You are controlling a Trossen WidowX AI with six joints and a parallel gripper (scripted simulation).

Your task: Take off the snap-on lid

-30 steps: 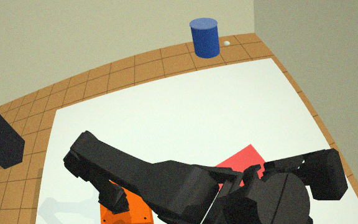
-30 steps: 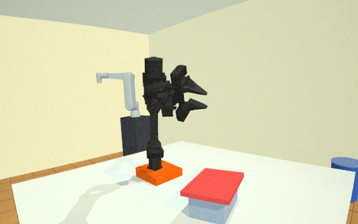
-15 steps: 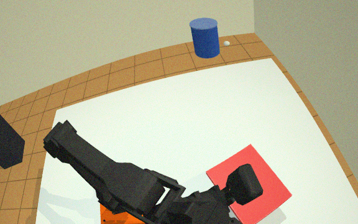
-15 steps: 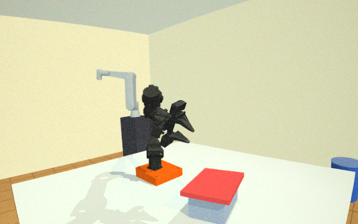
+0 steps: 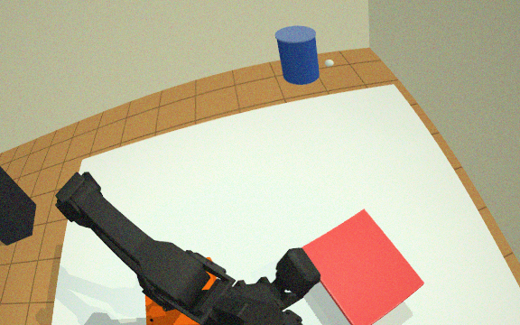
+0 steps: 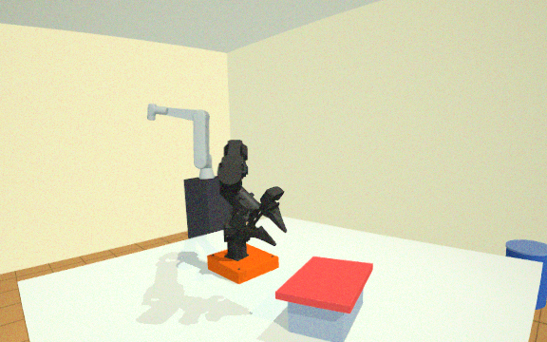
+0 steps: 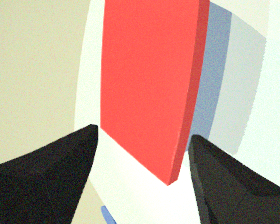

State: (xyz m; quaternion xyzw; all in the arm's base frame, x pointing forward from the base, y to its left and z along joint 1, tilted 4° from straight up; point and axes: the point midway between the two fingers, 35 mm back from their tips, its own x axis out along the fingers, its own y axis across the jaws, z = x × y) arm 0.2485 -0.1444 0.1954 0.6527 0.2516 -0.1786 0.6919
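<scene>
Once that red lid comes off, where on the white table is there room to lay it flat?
The widest free stretch of the white table lies beyond the red lid, toward the blue cylinder on the floor. There is also room at the table's far side from the orange base. It is crowded between base and storage box, where the open fingers hang.
</scene>
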